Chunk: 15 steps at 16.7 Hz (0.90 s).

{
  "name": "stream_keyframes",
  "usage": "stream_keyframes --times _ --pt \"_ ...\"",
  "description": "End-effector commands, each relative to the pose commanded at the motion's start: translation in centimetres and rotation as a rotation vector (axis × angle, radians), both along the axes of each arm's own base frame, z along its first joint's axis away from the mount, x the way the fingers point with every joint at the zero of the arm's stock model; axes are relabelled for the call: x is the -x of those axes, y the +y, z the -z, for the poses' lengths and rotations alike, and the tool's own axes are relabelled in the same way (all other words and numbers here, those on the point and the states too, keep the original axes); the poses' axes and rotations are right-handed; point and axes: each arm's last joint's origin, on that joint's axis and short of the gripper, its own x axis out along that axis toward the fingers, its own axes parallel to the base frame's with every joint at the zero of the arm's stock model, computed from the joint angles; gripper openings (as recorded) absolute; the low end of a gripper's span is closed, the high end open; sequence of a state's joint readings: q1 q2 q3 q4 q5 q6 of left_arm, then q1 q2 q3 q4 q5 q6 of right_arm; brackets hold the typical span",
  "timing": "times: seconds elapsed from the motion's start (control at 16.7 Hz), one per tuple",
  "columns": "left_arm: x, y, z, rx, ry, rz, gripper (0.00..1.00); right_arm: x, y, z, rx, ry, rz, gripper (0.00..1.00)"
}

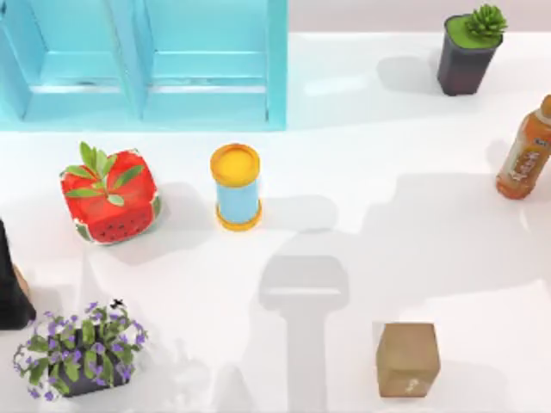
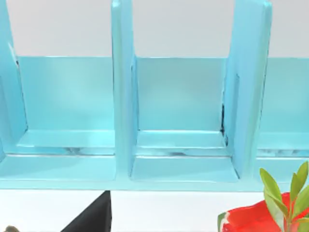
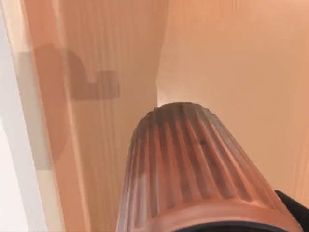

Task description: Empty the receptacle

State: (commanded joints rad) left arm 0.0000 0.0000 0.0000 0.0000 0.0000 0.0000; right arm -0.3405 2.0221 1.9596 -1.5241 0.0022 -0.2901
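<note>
Open worktop (image 1: pixel 362 129) across the middle and right. Blocked along the far edge at left by the blue shelf unit (image 1: pixel 142 60); near the left edge by the watermelon planter (image 1: pixel 109 196) and purple flower pot (image 1: pixel 79 351). Blue can (image 1: pixel 236 187) at centre, brown box (image 1: pixel 407 359) by the near edge, bottle (image 1: pixel 525 155) at the right edge, succulent pot (image 1: pixel 467 52) at the far right corner.

I see my left arm (image 1: pixel 10 288) as a dark shape, low at the left edge of the surface.
</note>
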Motion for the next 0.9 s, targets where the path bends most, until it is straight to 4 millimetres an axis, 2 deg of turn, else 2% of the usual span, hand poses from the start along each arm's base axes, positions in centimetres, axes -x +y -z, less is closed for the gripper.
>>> stream_keyframes --times 0.18,0.36,0.66,0.78,0.9 --pt "0.0 0.0 0.0 0.0 0.0 0.0 1.0 -1.3 4.8 1.2 0.007 0.026 0.011 0.0" --pt "0.0 0.0 0.0 0.0 0.0 0.0 1.0 -2.2 11.4 3.0 0.023 0.05 0.012 0.0" --pt "0.0 0.0 0.0 0.0 0.0 0.0 1.0 -1.8 22.4 6.4 0.055 0.04 -0.007 0.0" --pt "0.0 0.0 0.0 0.0 0.0 0.0 1.0 -1.1 25.6 7.5 0.06 0.025 -0.014 0.0" --pt "0.0 0.0 0.0 0.0 0.0 0.0 1.0 -0.7 27.5 8.2 0.061 0.013 -0.017 0.0"
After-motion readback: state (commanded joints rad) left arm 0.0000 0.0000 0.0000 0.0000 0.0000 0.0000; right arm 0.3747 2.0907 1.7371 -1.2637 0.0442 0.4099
